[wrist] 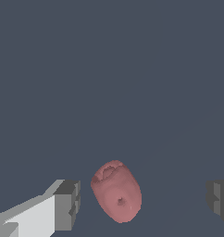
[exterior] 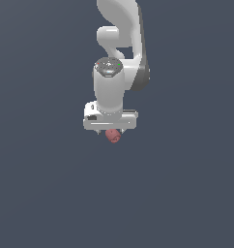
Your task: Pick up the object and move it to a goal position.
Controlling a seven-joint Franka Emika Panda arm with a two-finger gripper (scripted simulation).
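A flat, dark slate-blue surface [exterior: 41,193] fills both views. The white Panda arm [exterior: 120,38] comes down from the top of the exterior view, its wrist pointing straight down and ending in the broad white gripper [exterior: 110,132]. Just beneath the gripper body, near the middle of the exterior view, sits the object [exterior: 113,136], a small dull red-pink lumpy ball, far narrower than the gripper above it. In the wrist view the object [wrist: 116,190] shows as an elongated pink lump with a small dimple, lying between the two grey fingertips [wrist: 67,205]. Bare surface is visible on both sides of it, so the jaws are spread wide and touch nothing; the gap to one finger is clearly narrower than the gap to the other [wrist: 219,199].
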